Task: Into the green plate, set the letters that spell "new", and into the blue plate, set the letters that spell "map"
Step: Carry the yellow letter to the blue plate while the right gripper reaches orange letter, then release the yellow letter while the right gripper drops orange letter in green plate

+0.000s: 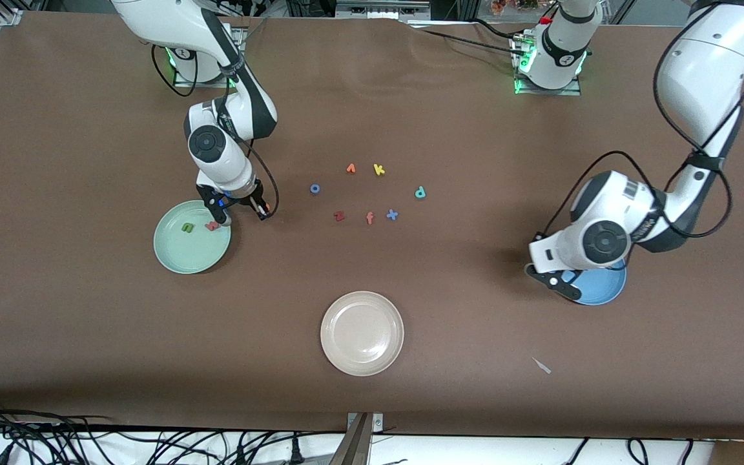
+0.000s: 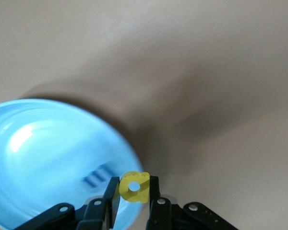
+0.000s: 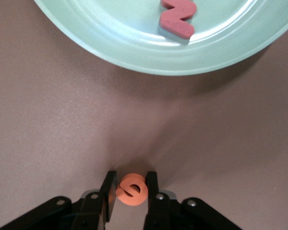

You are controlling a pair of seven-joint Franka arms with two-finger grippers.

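Pinching the small orange rounded foam letter e [image 3: 131,189] against the brown table, the right gripper [image 1: 241,208] sits just beside the round pale mint-green plate [image 1: 181,258] at the front view's left, which already holds the olive-green n [image 1: 186,227] and pinkish-red w [image 1: 212,225]. At lower right, the left gripper [image 2: 132,191] clamps the yellow squarish a [image 2: 134,187] over the rim of the bright blue round plate [image 2: 43,153]. No writing is readable apart from the letters themselves.

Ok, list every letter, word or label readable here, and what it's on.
"n": green letter, green plate
"w": red letter, same plate
"e": orange letter, right pincer shut on it
"a": yellow letter, left pincer shut on it
"o", "k", "z", "f", "x": loose letters on table
Teal letter, pointed orange letter, arm markings: unreadable.
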